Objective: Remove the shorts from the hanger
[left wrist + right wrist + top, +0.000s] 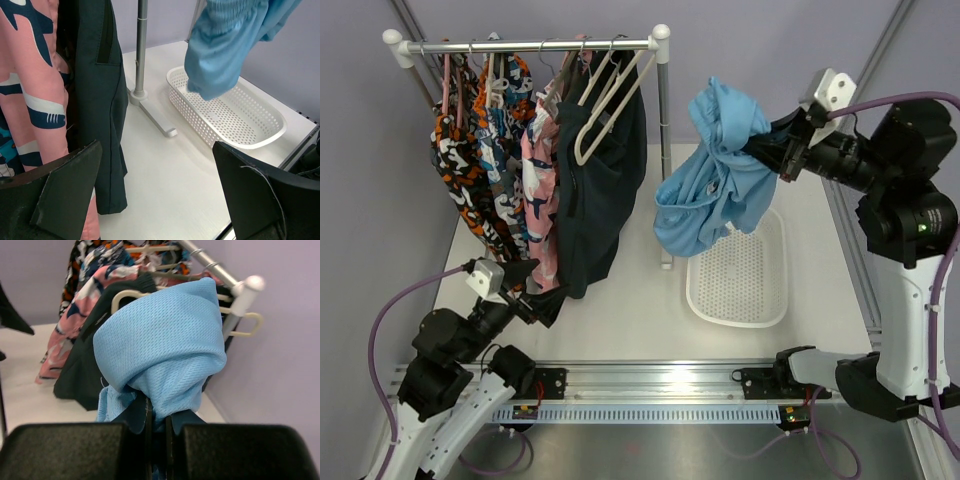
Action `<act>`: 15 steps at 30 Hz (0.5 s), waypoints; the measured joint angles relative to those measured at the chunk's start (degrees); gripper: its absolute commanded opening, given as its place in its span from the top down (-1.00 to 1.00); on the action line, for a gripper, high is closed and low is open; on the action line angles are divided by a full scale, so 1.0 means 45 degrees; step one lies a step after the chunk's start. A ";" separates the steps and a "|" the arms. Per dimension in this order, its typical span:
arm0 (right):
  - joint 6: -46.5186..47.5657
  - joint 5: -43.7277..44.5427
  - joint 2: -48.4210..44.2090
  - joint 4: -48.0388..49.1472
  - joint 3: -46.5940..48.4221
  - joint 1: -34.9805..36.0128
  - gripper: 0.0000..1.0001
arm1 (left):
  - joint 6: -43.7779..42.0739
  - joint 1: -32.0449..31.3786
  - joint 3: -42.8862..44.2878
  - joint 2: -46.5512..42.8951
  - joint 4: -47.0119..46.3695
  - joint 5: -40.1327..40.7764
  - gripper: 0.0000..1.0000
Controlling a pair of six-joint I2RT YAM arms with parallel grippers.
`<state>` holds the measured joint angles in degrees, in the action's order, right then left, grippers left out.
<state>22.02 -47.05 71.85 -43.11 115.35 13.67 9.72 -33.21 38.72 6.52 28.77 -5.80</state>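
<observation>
My right gripper (765, 148) (157, 412) is shut on the light sky-blue shorts (715, 180) (160, 345), pinching a bunched fold. They hang free to the right of the rack, above the white basket (745, 290) (240, 120). The dark navy shorts (605, 190) (100, 100) hang on a hanger at the right end of the rail. In front of them hangs a bare cream hanger (605, 110) (245, 325). Low by the navy shorts' bottom hem, my left gripper (525, 285) (157, 150) is open with nothing between its fingers.
Pink patterned (538, 190) (35, 90) and orange-black-white patterned garments (460, 170) fill the left of the rail (530, 45). The rack's post (665, 150) and foot (155, 117) stand between the navy shorts and the basket. Purple walls close in behind and on both sides.
</observation>
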 measured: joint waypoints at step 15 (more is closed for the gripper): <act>-0.1180 0.0578 -0.1277 0.0889 -0.2671 -0.2186 1.00 | 0.0000 0.0000 0.0000 -0.0452 0.0005 0.0000 -0.98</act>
<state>16.71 -44.45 66.11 -39.11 103.33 3.84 9.72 -33.21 38.72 4.49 28.80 -5.80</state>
